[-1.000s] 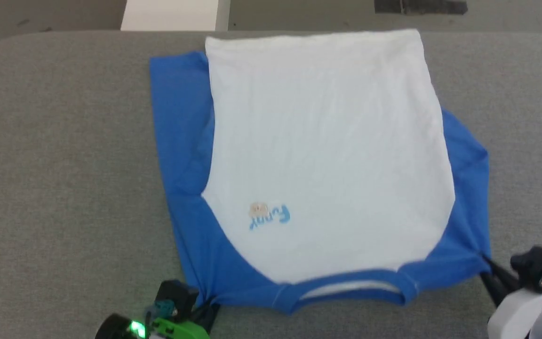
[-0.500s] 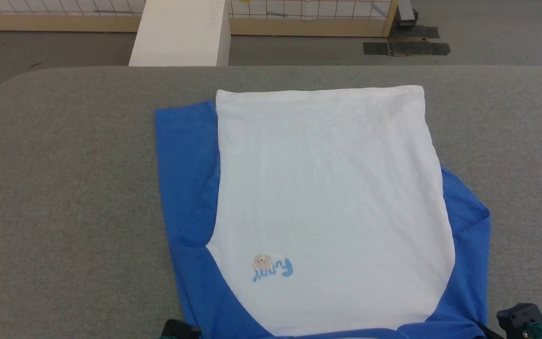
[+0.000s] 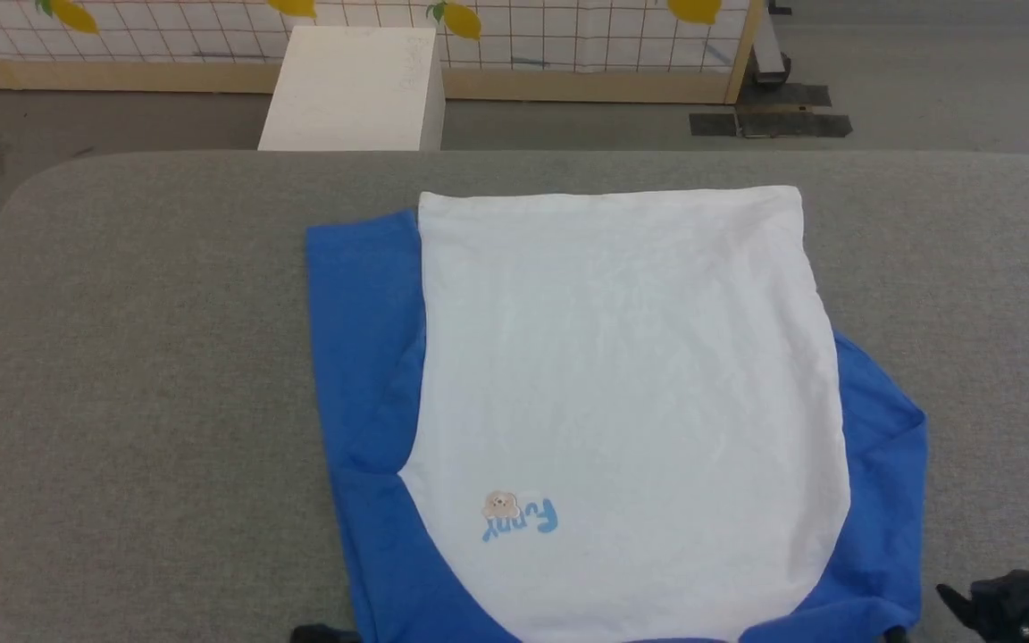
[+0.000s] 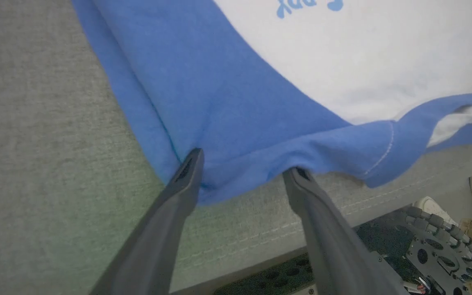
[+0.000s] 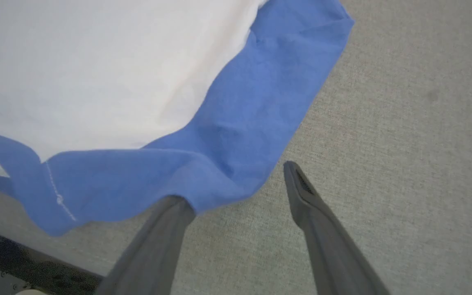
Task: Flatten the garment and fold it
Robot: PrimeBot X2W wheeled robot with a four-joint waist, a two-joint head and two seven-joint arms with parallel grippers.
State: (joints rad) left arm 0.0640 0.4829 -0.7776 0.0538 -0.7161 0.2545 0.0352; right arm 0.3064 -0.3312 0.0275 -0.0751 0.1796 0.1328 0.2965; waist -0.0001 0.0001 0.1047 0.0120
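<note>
At the lower left of the head view, my left fingers (image 4: 170, 213) reach the near corner of the garment (image 3: 622, 402). The wrist view shows them spread, both tips at the blue shoulder edge, nothing pinched. Across the middle of the frame the T-shirt lies on the grey bench (image 3: 139, 357), its white body smooth, the hem toward the top and the neckline toward the bottom edge. One blue sleeve lies straight along its left side and the other is bunched at its right. At the lower right, my right fingers (image 5: 322, 229) are spread too: one tip is hidden under the blue shoulder edge, the other lies over bare bench beside it, and they grip nothing.

I judge flattening close to done and the first fold still to come. As I read it, the next move calls for both pairs of fingers to draw back from the two shoulder corners they have just let go. A later fold could lift and carry the collar end toward the hem evenly, so the cloth doesn't skew. The rumpled right sleeve may want tucking first.

Beyond the bench, toward the upper left, a white box (image 3: 349, 85) stands on the floor. I see no opening, so I cannot tell what it holds.
</note>
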